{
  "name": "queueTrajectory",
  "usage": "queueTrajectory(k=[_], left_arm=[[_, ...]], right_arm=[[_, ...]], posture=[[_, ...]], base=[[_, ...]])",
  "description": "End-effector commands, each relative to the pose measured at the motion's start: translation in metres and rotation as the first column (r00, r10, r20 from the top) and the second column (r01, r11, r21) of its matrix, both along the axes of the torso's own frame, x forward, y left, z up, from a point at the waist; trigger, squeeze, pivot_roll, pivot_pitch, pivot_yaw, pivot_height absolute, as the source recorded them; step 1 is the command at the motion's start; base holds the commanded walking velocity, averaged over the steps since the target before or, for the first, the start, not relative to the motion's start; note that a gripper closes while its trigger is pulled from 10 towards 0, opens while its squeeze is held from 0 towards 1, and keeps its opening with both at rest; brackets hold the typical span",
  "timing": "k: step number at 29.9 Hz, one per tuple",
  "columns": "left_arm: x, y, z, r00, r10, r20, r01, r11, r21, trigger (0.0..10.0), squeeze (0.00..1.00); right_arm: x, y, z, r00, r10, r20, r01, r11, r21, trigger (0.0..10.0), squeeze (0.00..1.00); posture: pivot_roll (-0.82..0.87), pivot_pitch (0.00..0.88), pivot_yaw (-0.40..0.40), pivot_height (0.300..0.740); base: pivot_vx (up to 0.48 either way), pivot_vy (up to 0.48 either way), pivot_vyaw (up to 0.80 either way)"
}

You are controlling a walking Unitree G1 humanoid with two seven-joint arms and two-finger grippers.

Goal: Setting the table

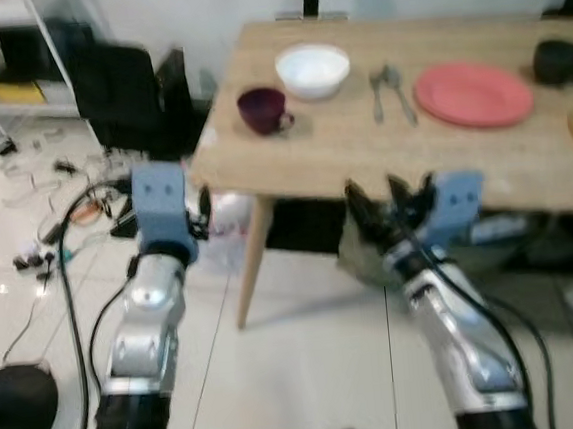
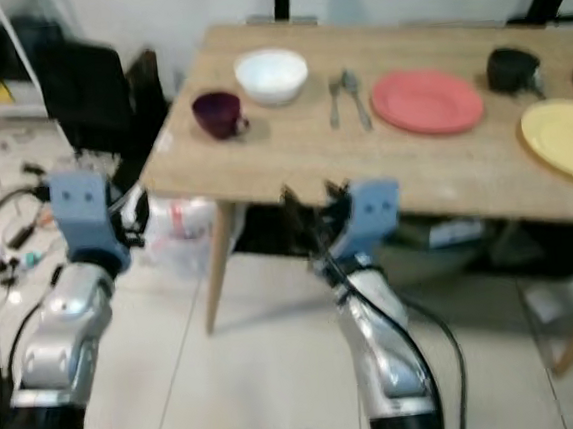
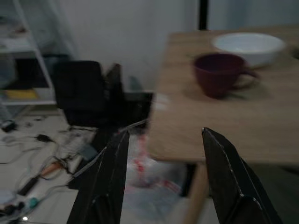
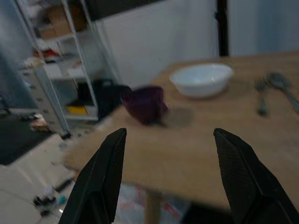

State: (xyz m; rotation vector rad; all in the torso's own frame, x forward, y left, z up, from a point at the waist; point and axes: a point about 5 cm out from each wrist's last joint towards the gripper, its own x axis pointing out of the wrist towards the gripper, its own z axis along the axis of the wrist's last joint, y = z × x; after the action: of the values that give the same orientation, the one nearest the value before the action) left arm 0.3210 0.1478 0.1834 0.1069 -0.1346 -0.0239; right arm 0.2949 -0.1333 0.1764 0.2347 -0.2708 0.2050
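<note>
Both arms are raised short of the wooden table (image 1: 361, 148), empty-handed. The right gripper (image 1: 391, 200) is held just in front of the near edge with its black fingers (image 4: 105, 177) spread apart. The left gripper (image 3: 161, 182) sits off the table's left corner, above the tiled floor, fingers likewise parted around nothing. On the tabletop a dark purple cup (image 1: 263, 109) stands upright near that corner, handle turned right. Just behind it is a white bowl (image 1: 312, 70). Further right lie a fork and spoon (image 1: 390, 90) side by side, then a flat red plate (image 1: 473, 94), a black mug (image 1: 558, 59) and a yellow plate (image 2: 564, 138) at the far right.
</note>
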Motion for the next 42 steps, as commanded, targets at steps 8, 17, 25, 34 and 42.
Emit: queueTrajectory(k=[8, 17, 25, 34, 42], left_arm=[[0.001, 0.007, -0.004, 1.0, 0.004, -0.014, -0.004, 1.0, 0.018, 10.0, 0.0], [0.002, 0.006, -0.003, 1.0, -0.024, -0.007, 0.024, 0.999, 0.036, 10.0, 0.0], [0.003, 0.005, -0.002, 0.999, -0.037, -0.004, 0.037, 0.999, 0.04, 10.0, 0.0], [-0.001, 0.004, 0.0, 0.996, -0.088, 0.001, 0.088, 0.996, 0.024, 10.0, 0.0], [-0.012, 0.011, 0.014, 0.947, -0.319, -0.022, 0.32, 0.947, 0.04, 10.0, 0.0]], right_arm=[[0.0, 0.001, -0.005, 1.0, 0.001, -0.026, -0.001, 1.0, 0.012, 10.0, 0.0], [0.006, -0.012, -0.002, 0.999, -0.041, -0.01, 0.041, 0.999, -0.035, 10.0, 0.0], [0.009, -0.019, 0.001, 0.999, -0.054, 0.004, 0.054, 0.996, -0.065, 10.0, 0.0], [0.008, -0.024, -0.007, 0.999, 0.017, -0.033, -0.023, 0.978, -0.207, 10.0, 0.0], [-0.002, -0.033, -0.02, 0.964, 0.215, -0.154, -0.26, 0.878, -0.401, 10.0, 0.0]], posture=[[-0.15, 0.0, 0.07, 0.74], [-0.15, 0.0, 0.071, 0.74], [-0.15, 0.0, 0.072, 0.74], [-0.15, 0.0, 0.074, 0.74], [-0.14, 0.0, 0.073, 0.74]], base=[[0.456, 0.0, -0.52], [0.464, 0.0, 0.0], [0.465, 0.0, 0.0], [0.288, 0.0, 0.0], [0.0, 0.0, 0.0]])
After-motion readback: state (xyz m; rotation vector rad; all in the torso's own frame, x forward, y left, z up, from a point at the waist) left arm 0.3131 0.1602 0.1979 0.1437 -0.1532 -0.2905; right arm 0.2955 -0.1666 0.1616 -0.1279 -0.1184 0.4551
